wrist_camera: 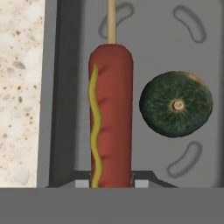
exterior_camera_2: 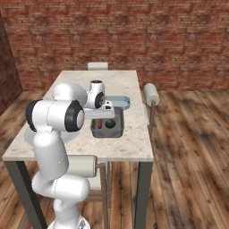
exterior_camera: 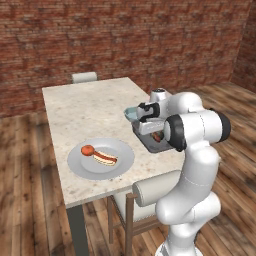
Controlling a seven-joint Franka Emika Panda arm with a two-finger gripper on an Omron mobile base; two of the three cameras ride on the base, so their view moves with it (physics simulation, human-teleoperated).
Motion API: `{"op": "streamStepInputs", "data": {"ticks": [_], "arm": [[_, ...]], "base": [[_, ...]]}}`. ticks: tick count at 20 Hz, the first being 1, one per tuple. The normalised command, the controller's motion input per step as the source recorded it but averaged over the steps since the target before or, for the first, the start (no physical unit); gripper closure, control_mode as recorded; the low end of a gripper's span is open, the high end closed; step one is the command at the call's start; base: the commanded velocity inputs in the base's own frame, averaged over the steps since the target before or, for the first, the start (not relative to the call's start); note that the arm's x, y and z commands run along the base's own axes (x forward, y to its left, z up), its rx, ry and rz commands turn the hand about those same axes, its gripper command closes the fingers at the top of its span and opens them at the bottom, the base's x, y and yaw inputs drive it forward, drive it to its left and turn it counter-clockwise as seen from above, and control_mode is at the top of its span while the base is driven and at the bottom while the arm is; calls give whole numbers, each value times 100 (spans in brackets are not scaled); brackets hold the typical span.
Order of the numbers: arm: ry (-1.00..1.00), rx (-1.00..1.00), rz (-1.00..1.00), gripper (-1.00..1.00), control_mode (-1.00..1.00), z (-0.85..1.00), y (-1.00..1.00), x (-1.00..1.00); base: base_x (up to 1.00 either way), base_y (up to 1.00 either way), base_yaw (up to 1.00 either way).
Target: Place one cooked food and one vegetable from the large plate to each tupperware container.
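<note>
I hold the claw (wrist_camera: 111, 183) closed on the skewered sausage (wrist_camera: 111, 113), above the floor of the dark-grey tub (exterior_camera_2: 107, 127). The sausage points along the tub, its stick toward the far wall, a mustard stripe on its left flank. The green ball (wrist_camera: 176, 104) lies in the same tub, just beside the sausage but apart from it.

Taking that tub as landmark: the light-blue tub (exterior_camera_2: 120, 102) sits just behind it; the large plate (exterior_camera: 101, 158) lies well to its left on the desk (exterior_camera: 85, 107), carrying the hot dog (exterior_camera: 104, 157) and the tomato (exterior_camera: 87, 149), which touch or nearly touch.

Risks, as I judge them:
- If I let go while the sausage is above the floor, it may roll into the green ball and nudge it (the ball, being round, would wander easily).
- If I lift away before the claw has parted fully, the sausage may come up with it.
- A sideways retreat could catch the tub's near wall and drag the tub along the desk.
- On the next pick, the tomato may roll off the plate.
</note>
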Motion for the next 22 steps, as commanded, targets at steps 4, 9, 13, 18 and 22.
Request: {"op": "streamStepInputs", "data": {"ticks": [4, 9, 13, 18, 22], "arm": [[0, 0, 0, 100, -100, 0, 0, 0], [0, 0, 0, -100, -100, 0, 0, 2], [0, 0, 1, -100, -100, 0, 0, 0], [0, 0, 0, -100, -100, 0, 0, 0], [0, -1, 2, -100, -100, 19, 28, -45]], "base": [[0, 0, 0], [0, 0, 0], [0, 0, 0], [0, 0, 0], [0, 0, 0]]}}
